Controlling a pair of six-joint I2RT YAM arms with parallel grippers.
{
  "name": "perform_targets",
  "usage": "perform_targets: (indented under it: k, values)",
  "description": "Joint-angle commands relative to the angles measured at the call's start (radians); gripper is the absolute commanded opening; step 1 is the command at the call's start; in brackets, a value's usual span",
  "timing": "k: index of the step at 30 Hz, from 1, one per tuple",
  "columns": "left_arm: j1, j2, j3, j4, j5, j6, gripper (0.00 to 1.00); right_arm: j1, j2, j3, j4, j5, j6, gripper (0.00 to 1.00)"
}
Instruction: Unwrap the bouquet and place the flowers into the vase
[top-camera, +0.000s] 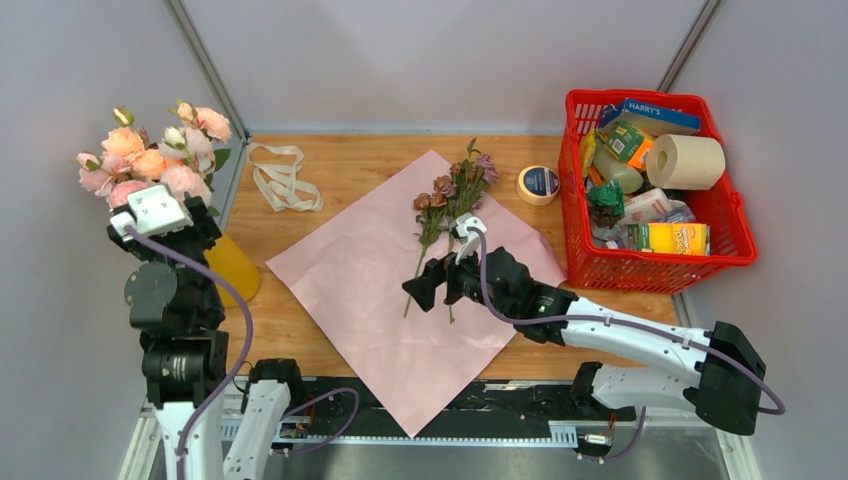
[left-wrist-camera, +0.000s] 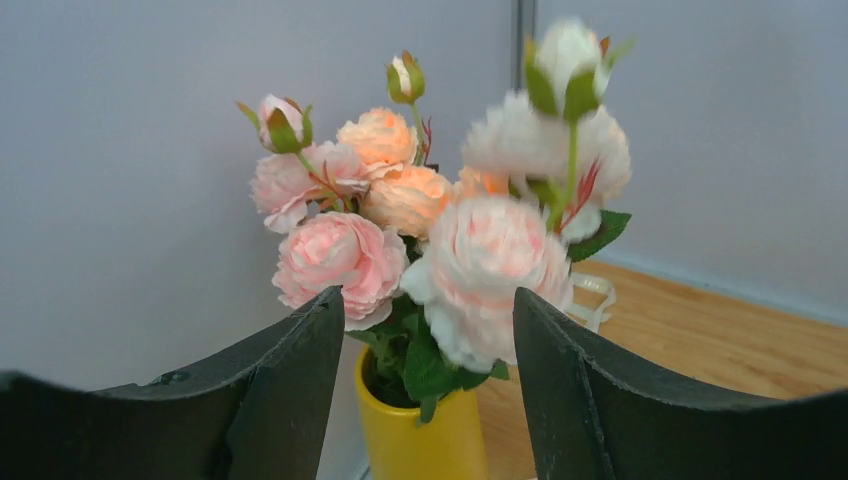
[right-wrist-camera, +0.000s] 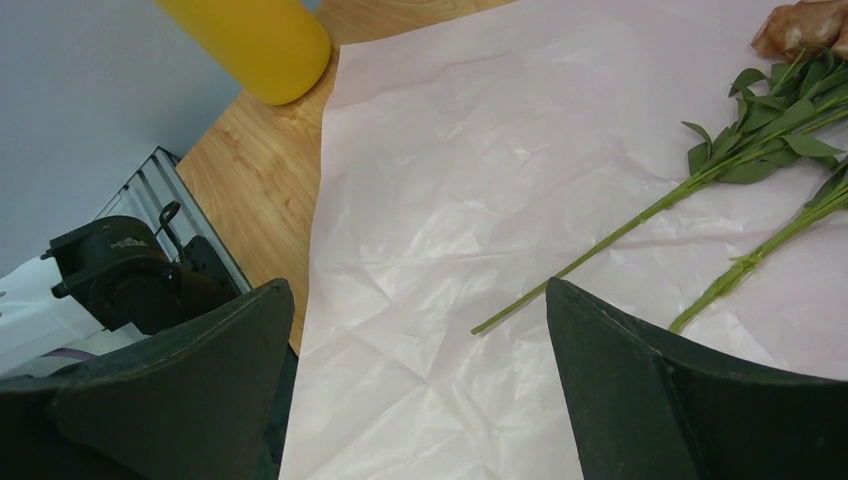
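Paper (right-wrist-camera: 450, 150) is risking getting pinched with the stems (right-wrist-camera: 620, 215), since the right claw (right-wrist-camera: 415, 290) is hovering above both, spread; the left claw (left-wrist-camera: 428, 295) is gaping too.

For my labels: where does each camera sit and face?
Top external: high behind the robot, looking down on the wooden table; left arm and right arm show.
Left wrist: facing pink and peach roses in the yellow plastic vase; left gripper shows.
Right wrist: looking down at pink wrapping paper; right gripper shows.
Wrist views share the vase.

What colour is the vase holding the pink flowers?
Yellow; the vase shows best in the left wrist view.
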Motion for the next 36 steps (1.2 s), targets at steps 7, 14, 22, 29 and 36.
perform_targets:
  k: [7, 14, 22, 29, 36]
  values:
    - [0.005, -0.076, 0.088, -0.045, 0.429, -0.084, 0.65, -0.005, 0.045, 0.085, 0.003, 0.002, 0.070, 1.00]
    - [0.005, -0.067, 0.160, -0.116, 0.774, -0.216, 0.68, -0.006, 0.108, 0.114, -0.010, 0.042, 0.100, 1.00]
    - [0.005, -0.061, 0.016, -0.036, 1.144, -0.531, 0.69, -0.050, 0.181, 0.137, -0.059, 0.215, 0.155, 1.00]
    - [0.005, -0.127, -0.297, 0.130, 1.296, -0.673, 0.69, -0.195, 0.307, 0.149, -0.079, 0.194, 0.177, 0.97]
    - [-0.002, -0.190, -0.497, 0.127, 1.273, -0.674, 0.69, -0.279, 0.459, 0.198, -0.079, 0.188, 0.143, 0.56]
